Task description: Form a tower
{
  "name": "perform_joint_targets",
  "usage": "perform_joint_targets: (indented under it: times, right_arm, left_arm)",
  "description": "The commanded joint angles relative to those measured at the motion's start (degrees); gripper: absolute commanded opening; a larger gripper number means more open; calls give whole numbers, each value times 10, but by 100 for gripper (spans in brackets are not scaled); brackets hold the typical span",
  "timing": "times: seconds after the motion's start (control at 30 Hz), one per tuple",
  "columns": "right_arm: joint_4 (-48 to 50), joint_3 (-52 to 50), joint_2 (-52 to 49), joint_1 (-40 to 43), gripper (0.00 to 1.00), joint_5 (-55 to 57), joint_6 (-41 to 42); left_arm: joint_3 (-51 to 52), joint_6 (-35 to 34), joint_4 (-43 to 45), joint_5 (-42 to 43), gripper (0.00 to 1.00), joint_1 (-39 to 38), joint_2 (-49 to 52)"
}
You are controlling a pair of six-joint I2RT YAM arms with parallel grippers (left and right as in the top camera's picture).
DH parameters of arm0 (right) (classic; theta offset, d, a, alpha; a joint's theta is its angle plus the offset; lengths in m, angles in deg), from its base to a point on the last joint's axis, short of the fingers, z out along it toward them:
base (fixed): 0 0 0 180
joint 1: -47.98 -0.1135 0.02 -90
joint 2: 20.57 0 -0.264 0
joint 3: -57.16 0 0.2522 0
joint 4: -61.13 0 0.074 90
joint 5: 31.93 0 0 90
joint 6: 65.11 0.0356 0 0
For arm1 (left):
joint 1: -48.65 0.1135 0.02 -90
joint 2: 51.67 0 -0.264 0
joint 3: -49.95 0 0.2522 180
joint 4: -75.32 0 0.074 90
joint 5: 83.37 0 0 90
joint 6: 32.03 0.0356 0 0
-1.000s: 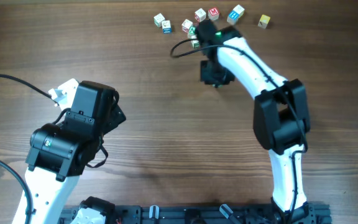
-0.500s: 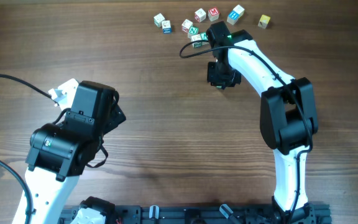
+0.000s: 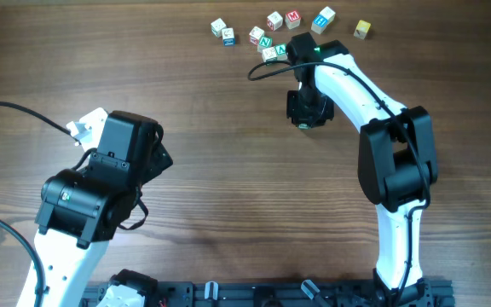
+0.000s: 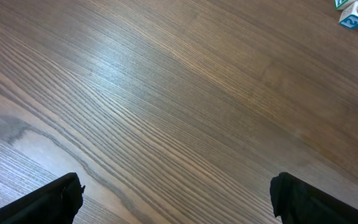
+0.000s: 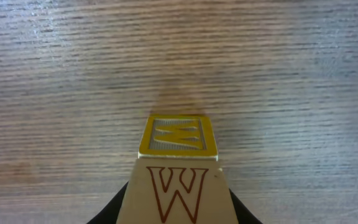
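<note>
Right pincer (image 5: 178, 214) pinches a yellow-and-red W cube (image 5: 178, 138) over bare desk (image 3: 186, 128), just short of the loose letter cubes (image 3: 273, 20) at the far edge, where no tower can be made out. Left pincer (image 4: 179, 205) hangs spread and empty. Released off-centre on another cube, the W cube would likely tumble.

Right gripper (image 5: 178, 208) has a W cube (image 5: 178, 168) pinched between its black fingers (image 5: 118, 204), which are only just peeking in at the bottom. The near face has a red outlined W, and the face beyond it is yellow-framed with a W. Wood-grain table (image 5: 73, 74) is all around; can't tell if the cube's touching it.
</note>
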Motion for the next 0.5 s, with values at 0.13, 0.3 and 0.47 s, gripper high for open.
perform_joint_targets:
  times: [0.13, 0.3, 0.47]
  right_arm:
    - [23, -16, 6, 2, 21, -4, 12]
    - [23, -16, 6, 2, 26, 7, 12]
    - [22, -16, 6, 2, 31, 8, 12]
  left_arm:
    - [5, -9, 2, 3, 100, 6, -1]
    - [5, -9, 2, 3, 100, 6, -1]
    - [5, -9, 2, 3, 100, 6, -1]
